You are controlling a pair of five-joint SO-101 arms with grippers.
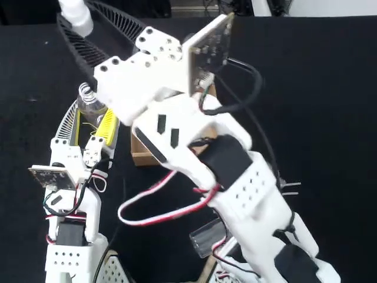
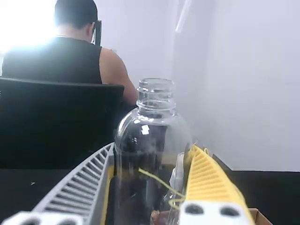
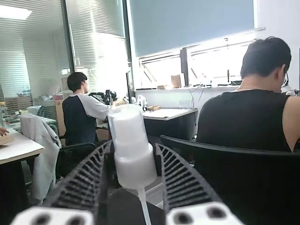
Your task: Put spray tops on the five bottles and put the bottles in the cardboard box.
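My left gripper (image 2: 152, 154) is closed around the body of a clear plastic bottle (image 2: 150, 117), with the grey finger on one side and the yellow finger on the other. The bottle stands upright and its threaded neck (image 2: 155, 91) is open, with no top on it. My right gripper (image 3: 132, 152) is closed on a white spray top (image 3: 131, 140). The top points upward between the two black fingers, and its thin dip tube (image 3: 142, 208) hangs down from it. In the high view the spray top (image 1: 76, 15) is well apart from the bottle (image 1: 91, 106), so I judge that the step in hand is the joining of this top to this bottle, and it is not yet begun. The cardboard box (image 1: 143, 154) lies on the black table (image 1: 318, 88) just beside the bottle, partly covered by my right arm. For the next move I think the right gripper must come over the neck, so that the tube enters the opening first, straight and centred. The tube is thin and may catch on the rim. The left gripper must hold the bottle steady while the top is seated.
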